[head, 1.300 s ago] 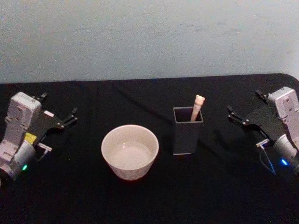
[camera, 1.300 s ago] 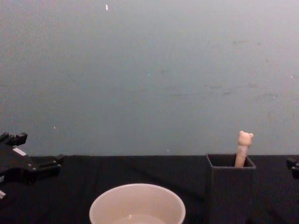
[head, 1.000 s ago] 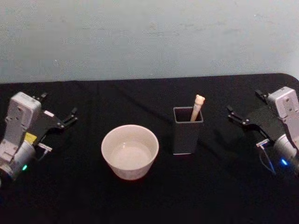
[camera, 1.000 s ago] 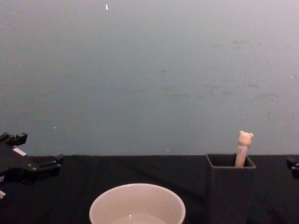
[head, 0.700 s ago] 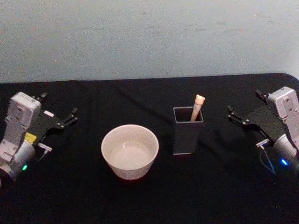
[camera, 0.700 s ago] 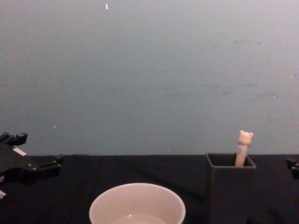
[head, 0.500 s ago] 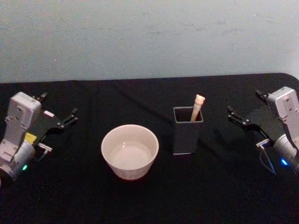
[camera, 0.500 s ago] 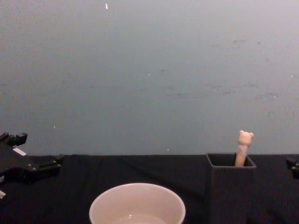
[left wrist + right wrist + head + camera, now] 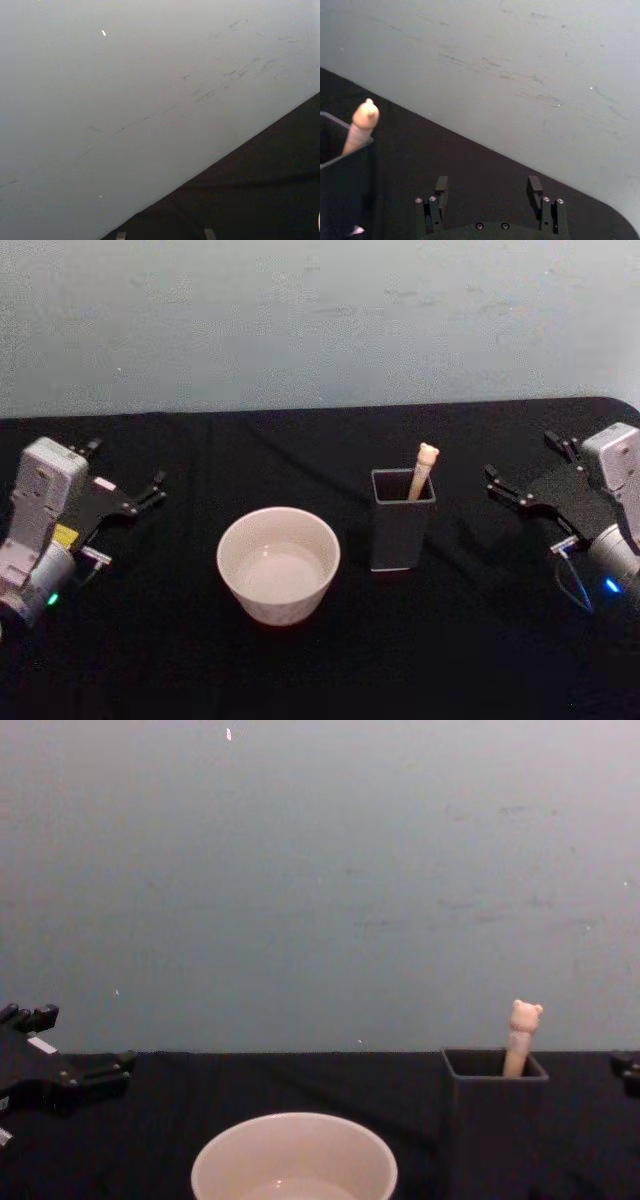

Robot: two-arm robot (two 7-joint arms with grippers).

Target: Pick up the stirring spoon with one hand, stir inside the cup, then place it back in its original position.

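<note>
Black cloth covers the table point(image 9: 450, 660) before a pale wall point(image 9: 300, 320). From the head view, the cup point(image 9: 275, 605) sits near the middle, and the holder point(image 9: 400, 535) stands just beside it on its right, apart from it. The spoon point(image 9: 423, 468) stands in the holder, leaning toward a far corner, with its bear head clear of the rim. The left gripper point(image 9: 127, 462) hovers far out to the left and the right gripper point(image 9: 520, 455) far out to the right. Both are spread wide, grasping nothing, and well apart from cup and holder.

The left wrist view looks at wall and cloth past two finger ends set apart.

The right wrist view shows that gripper's two fingers point(image 9: 441, 189) parted and empty. The spoon's point(image 9: 362, 122) beige top pokes out of the holder point(image 9: 340, 190) off to one side.

From the chest view, the cup's rim point(image 9: 293, 1140) is low in front. The holder point(image 9: 495, 1130) rises right of it, and the bear head point(image 9: 525, 1016) tops the rim.

The spoon looks light, stiff and slim, and its smooth handle could slip. The best hold is probably just under the bear head, above the rim. The thin-walled holder looks easy to tip, so a straight upward pull seems wise. The right gripper is nearer.
</note>
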